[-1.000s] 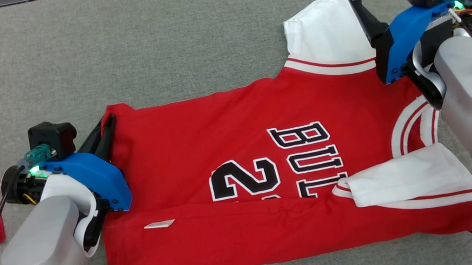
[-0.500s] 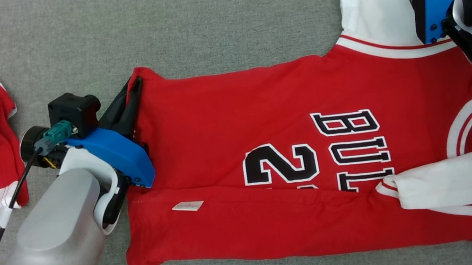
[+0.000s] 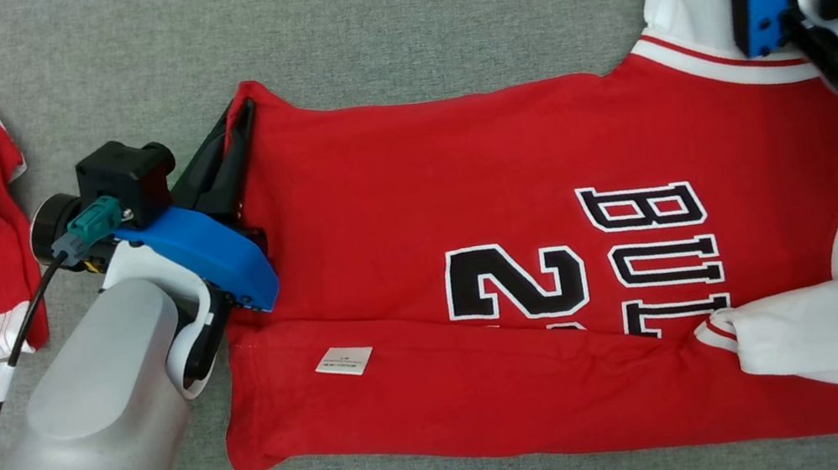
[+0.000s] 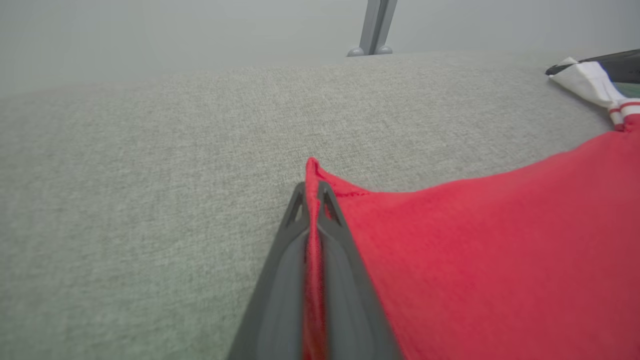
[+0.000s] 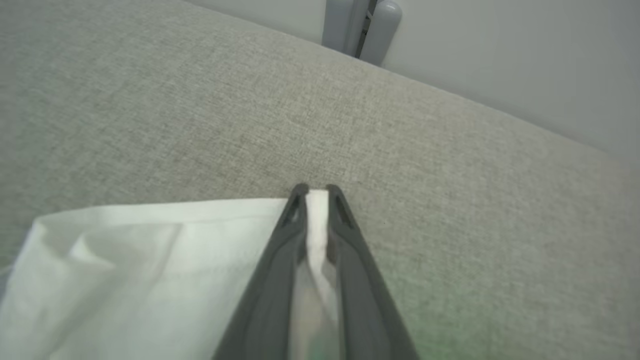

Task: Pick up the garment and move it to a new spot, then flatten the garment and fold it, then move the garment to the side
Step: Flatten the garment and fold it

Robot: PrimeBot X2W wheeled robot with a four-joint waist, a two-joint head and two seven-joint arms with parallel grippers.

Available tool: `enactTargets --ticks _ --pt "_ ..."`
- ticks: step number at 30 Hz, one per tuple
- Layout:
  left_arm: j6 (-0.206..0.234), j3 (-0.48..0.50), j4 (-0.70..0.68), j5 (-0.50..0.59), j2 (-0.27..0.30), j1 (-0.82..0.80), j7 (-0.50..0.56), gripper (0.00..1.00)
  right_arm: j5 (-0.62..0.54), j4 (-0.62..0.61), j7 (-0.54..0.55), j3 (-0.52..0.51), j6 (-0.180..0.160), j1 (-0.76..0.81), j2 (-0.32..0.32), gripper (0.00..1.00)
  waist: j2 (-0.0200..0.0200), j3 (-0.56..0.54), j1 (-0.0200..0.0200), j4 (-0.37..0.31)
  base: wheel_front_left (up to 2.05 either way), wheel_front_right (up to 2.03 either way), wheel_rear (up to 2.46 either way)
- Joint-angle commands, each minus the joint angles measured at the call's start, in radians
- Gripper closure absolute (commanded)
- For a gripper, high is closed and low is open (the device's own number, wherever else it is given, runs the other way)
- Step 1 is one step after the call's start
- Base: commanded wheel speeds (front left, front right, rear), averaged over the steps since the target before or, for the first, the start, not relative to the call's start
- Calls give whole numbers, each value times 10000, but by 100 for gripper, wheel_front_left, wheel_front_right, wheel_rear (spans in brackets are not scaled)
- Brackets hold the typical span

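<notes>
step: folding the shirt point(image 3: 391, 171), which lies flat on the grey surface point(image 3: 382, 11) | left claw point(image 4: 311, 186): pinching its red corner point(image 4: 314, 169) | right claw point(image 5: 315, 189): pinching its white sleeve point(image 5: 150, 260) | next: lift both evenly, lay far edge over

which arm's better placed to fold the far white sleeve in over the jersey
Right. The right end effector pinches the far white sleeve. The left end effector is shut on a hem corner of the jersey, at the other end, away from that sleeve.
</notes>
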Motion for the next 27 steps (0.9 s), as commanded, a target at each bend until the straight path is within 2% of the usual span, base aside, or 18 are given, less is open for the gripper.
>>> enactTargets --ticks 1,5,15,22,27 --pt "-8 131 -3 103 37 138 -45 100 83 228 265 140 16 358 79 100 0 -72 1 -93 0 0 0" --pt "-8 400 35 198 63 276 -45 100 262 109 12 245 13 379 14 100 0 -246 1 -281 0 0 0" --pt "-8 1264 244 396 -32 1001 -46 100 726 -402 -1848 379 15 885 7 100 0 -1217 1 -879 0 0 0" --pt "-8 1887 378 599 -48 1645 -46 100 1280 -1015 -3021 497 15 2008 40 100 0 -2038 1 -1296 0 0 0" --pt "52 2412 318 780 -88 2286 -47 100 1579 -1948 -3321 667 15 3184 40 100 0 -2531 1 -1556 0 0 0"
